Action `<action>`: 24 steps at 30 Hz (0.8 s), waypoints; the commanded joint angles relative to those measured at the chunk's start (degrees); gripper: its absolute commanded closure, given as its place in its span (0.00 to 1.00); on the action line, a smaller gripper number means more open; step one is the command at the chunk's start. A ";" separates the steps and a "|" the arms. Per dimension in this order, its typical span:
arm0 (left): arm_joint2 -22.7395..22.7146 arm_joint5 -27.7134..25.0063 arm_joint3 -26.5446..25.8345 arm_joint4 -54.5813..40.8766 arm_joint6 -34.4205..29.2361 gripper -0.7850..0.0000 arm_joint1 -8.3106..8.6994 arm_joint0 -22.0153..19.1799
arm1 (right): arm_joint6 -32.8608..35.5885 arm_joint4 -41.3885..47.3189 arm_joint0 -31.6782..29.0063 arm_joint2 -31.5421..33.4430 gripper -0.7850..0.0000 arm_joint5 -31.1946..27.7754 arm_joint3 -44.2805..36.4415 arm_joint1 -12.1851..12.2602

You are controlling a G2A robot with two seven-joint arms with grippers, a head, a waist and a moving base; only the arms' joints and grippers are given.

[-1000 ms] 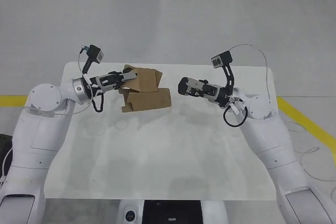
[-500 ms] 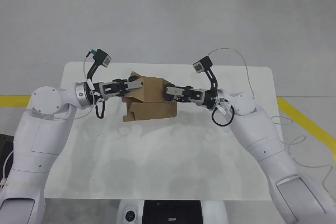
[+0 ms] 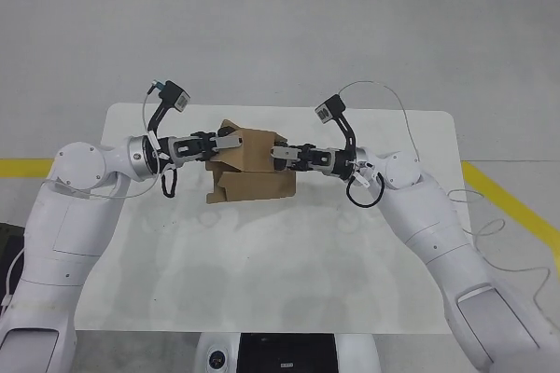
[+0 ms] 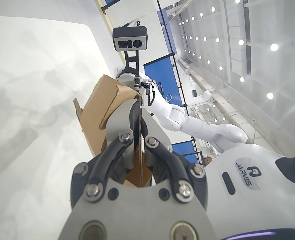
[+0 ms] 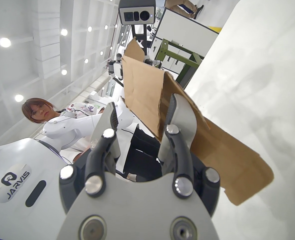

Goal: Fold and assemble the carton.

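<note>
A brown cardboard carton is held in the air above the wide white desk [image 3: 280, 270]. The carton hangs well back from the near edge, close to the far edge and a little left of the middle. The carton is only partly folded. Its body looks like a loose box, and some flaps poke out at its left end, on the near side. Its long side runs from left to right, along the far edge of the desk. An arm comes in at each end of the carton, so both arms are about as near to it. The left claw [image 3: 226, 138] is at the far left corner of the carton. Its two fingers are pressed together on a thin sheet of cardboard, and the left wrist view shows that sheet squeezed in the left claw [image 4: 137, 116]. The right claw [image 3: 278, 152] is at the right end of the carton. Its fingers are spread apart, and the right wrist view shows the edge of a cardboard wall standing in the gap of the right claw [image 5: 142, 106]. One finger [image 5: 180, 116] lies against that wall. I think the next move needs the right claw to pinch this wall, so the two arms can shape the carton together.
</note>
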 commanded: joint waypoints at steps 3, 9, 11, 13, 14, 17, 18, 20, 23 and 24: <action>0.16 0.13 -0.13 -0.21 0.24 1.00 -0.02 0.08 | 1.33 1.87 0.05 -0.38 0.55 0.53 0.31 -0.44; -0.25 0.43 -0.52 0.06 0.40 1.00 0.14 0.62 | 3.23 4.46 0.03 0.59 0.59 0.69 1.90 -0.59; -0.45 0.45 -0.73 0.15 0.28 1.00 0.22 0.88 | 4.06 5.79 -0.14 1.11 0.65 0.84 2.11 -0.59; -0.60 0.49 -0.89 0.26 0.14 1.00 0.28 1.07 | 4.73 6.14 -0.05 1.30 0.69 1.19 1.99 -0.60; -0.69 0.57 -0.95 0.42 0.11 1.00 0.33 1.20 | 5.02 6.36 0.00 1.36 0.71 1.47 1.80 -0.62; -0.86 0.68 -1.25 0.56 0.06 1.00 0.41 1.54 | 5.32 6.51 0.09 1.26 0.71 1.78 1.31 -0.78; -0.91 0.67 -1.37 0.64 0.03 1.00 0.44 1.63 | 5.29 6.51 0.10 1.19 0.70 1.75 1.29 -0.85; -0.98 0.65 -1.69 0.64 -0.11 1.00 0.49 1.83 | 5.23 6.42 0.14 0.96 0.70 1.69 1.18 -1.02; -1.12 0.64 -2.10 0.50 -0.46 1.00 0.57 2.08 | 5.22 6.15 0.27 0.63 0.70 1.68 1.07 -1.25; -1.18 0.66 -2.19 0.47 -0.49 1.00 0.60 2.16 | 5.23 5.99 0.33 0.55 0.70 1.69 1.12 -1.31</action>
